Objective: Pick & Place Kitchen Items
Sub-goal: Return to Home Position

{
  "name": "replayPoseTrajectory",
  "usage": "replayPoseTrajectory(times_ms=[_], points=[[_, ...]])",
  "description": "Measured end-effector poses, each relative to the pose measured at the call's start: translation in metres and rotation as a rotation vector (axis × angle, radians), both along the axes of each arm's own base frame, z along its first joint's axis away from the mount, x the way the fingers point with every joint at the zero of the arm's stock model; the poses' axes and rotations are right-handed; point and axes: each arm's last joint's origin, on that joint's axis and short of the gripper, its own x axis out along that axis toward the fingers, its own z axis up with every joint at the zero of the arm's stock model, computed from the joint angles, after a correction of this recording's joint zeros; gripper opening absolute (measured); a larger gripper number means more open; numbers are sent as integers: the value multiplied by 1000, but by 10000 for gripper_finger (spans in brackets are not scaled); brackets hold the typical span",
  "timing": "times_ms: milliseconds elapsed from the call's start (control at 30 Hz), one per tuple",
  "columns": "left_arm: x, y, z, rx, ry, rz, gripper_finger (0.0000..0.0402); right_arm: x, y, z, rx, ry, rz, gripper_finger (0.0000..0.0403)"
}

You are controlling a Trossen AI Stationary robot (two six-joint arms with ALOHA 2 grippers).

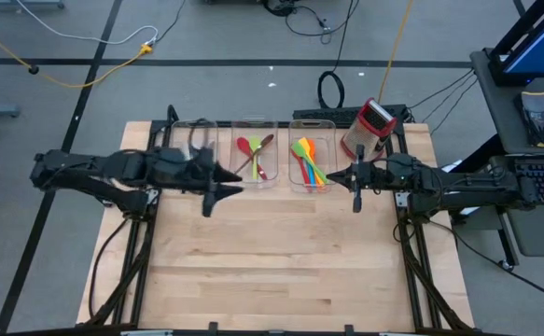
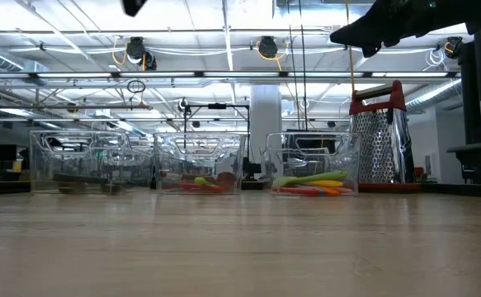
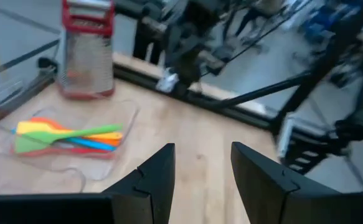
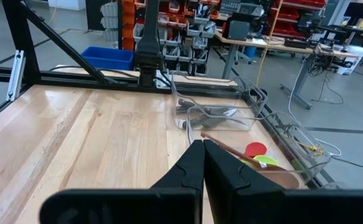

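Left gripper [image 3: 203,149] gaping, right gripper [image 4: 203,144] pinched empty; utensils [image 1: 309,161] in bins [image 1: 312,122] between them

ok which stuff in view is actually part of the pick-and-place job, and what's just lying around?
Job:
- red spoon, green spoon and wooden spoon in the middle bin
- coloured spatulas in the right bin
- steel utensils in the left bin
- left arm, jaws open; right arm, jaws shut; both empty

Lying about:
- box grater beside the right bin
- cable coil on the floor
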Motion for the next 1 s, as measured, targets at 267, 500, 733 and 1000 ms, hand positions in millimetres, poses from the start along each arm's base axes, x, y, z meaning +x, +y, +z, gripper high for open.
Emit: replayPoseTrajectory(times_ms=[267, 500, 733, 1000], points=[[-51, -7, -30, -5, -122, -79, 161, 0, 0, -1, 2, 14, 0, 0], [-84, -8, -45, 36, -184, -129, 161, 0, 0, -2, 48, 12, -5, 0], [-103, -8, -62, 59, -223, -157, 161, 0, 0, -1, 115, -1, -14, 0], [-97, -11, -101, 37, -277, -216, 161, 0, 0, -1, 104, -6, -12, 0]])
